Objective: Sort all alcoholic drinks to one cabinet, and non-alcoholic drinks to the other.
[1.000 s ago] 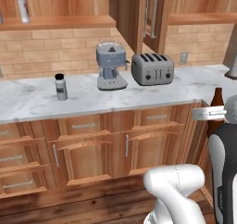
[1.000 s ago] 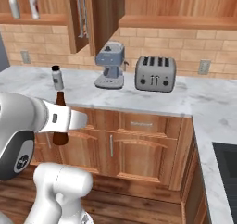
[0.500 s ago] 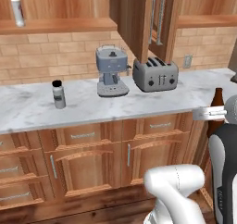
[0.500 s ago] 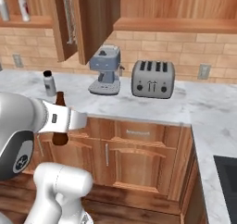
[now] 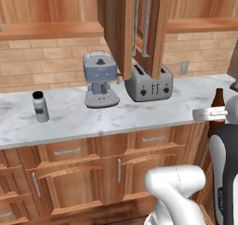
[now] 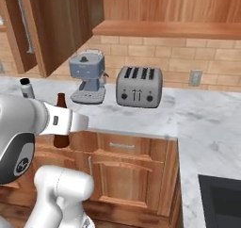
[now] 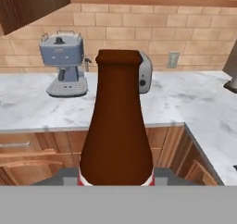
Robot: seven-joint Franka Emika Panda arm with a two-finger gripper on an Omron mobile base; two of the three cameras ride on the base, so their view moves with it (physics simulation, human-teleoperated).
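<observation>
A: Containers first. Cabinets?
B: One upper wood cabinet (image 5: pixel 125 24) hangs open over the counter, doors swung out with grey handles. Can't see anything inside it from here.
A: Counter stuff?
B: Marble counter (image 5: pixel 93 119) carries a blue-grey espresso machine (image 5: pixel 100 82), a grey toaster (image 5: pixel 148 83) just beside it, and a short grey black-capped bottle (image 5: pixel 40 106) well apart to the left. Same three in the right base view: espresso machine (image 6: pixel 88 76), toaster (image 6: pixel 139 86), the short bottle (image 6: pixel 27 87) at the far left.
A: The task bottle?
B: Brown cola-like bottle (image 7: pixel 116 126) is in the air in front of the counter edge, upright, up against the hand camera, red label just showing at its base. Left base view has it at the right edge (image 5: pixel 217 103); right base view shows it behind the arm (image 6: pixel 60 123).
A: Jaws?
B: Gripper (image 7: pixel 115 183) partly closed, pinching the brown bottle around its middle. Fingers themselves are hidden behind it.
</observation>
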